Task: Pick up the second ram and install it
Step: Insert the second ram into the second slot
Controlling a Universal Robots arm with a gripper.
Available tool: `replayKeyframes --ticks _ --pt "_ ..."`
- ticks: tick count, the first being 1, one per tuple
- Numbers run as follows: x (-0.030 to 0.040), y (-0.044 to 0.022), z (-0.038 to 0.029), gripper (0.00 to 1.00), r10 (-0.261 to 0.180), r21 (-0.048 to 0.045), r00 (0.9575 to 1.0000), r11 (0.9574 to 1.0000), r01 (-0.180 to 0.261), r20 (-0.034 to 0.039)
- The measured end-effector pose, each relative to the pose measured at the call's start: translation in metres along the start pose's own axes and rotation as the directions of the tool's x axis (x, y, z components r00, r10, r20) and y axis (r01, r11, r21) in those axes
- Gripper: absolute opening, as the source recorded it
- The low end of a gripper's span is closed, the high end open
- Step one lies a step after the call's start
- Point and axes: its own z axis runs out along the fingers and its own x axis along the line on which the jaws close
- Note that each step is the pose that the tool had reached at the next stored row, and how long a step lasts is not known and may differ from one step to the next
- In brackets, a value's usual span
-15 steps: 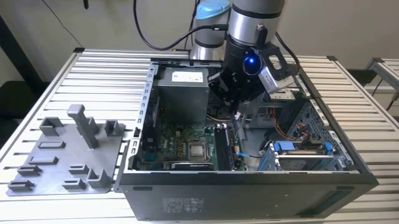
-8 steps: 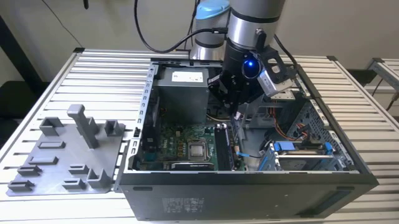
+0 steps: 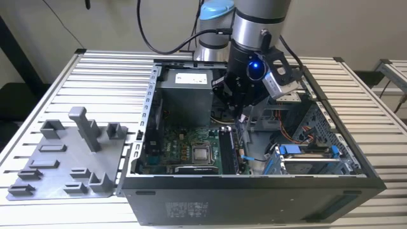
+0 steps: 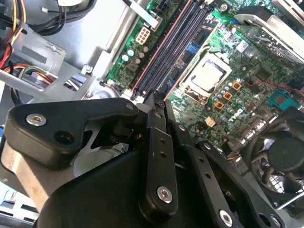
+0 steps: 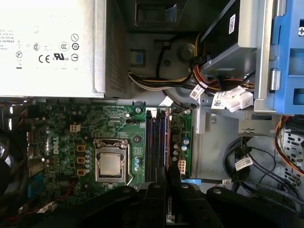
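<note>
- Exterior view: my gripper (image 3: 239, 117) is down inside the case (image 3: 254, 191), clenched on the second ram (image 3: 231, 150), which stands over the slots just below me. The power supply (image 3: 184, 95) and drive cage (image 3: 305, 160) crowd either side.
- Second wrist view: the slots (image 4: 171, 47) run away beyond my fingertips (image 4: 157, 107). A tilted stick could jam.
- First wrist view: loose cables (image 5: 209, 90) lie ahead of me and could snag.

Robotics lab: slatted aluminium bench (image 3: 57, 90), opened computer case (image 3: 254, 191)
</note>
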Motion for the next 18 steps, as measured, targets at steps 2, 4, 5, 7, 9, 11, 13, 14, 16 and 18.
replayKeyframes --ticks 2,4,5,7,9,11,13,14,16,18 --pt "0.0 -0.0001 0.001 0.14 0.0 0.0003 1.0 1.0 0.0 -0.0001" --pt "0.0002 0.0 0.0034 0.14 0.0 0.0003 1.0 1.0 0.0 -0.0001" --pt "0.0004 -0.0001 0.0045 0.14 0.0 0.0003 1.0 1.0 0.0 0.0" --pt "0.0022 -0.0003 0.008 0.14 0.0 0.0003 1.0 1.0 0.0 -0.0001" --pt "0.0028 -0.0002 0.0115 0.14 0.0 0.0003 1.0 1.0 0.0 -0.0001" --pt "0.0033 -0.0002 0.0151 0.14 0.0 0.0003 1.0 1.0 0.0 -0.0001" --pt "0.0041 -0.001 0.0183 0.14 0.0 0.0003 1.0 1.0 0.0 -0.0001" --pt "0.0048 -0.0011 0.0201 0.14 0.0 0.0004 1.0 1.0 0.0 -0.0001" --pt "0.0056 -0.0014 0.0237 0.14 0.0 0.0003 1.0 1.0 0.0 -0.0001" --pt "0.0063 -0.0019 0.0273 0.14 0.0 0.0004 1.0 1.0 0.0 -0.0001"
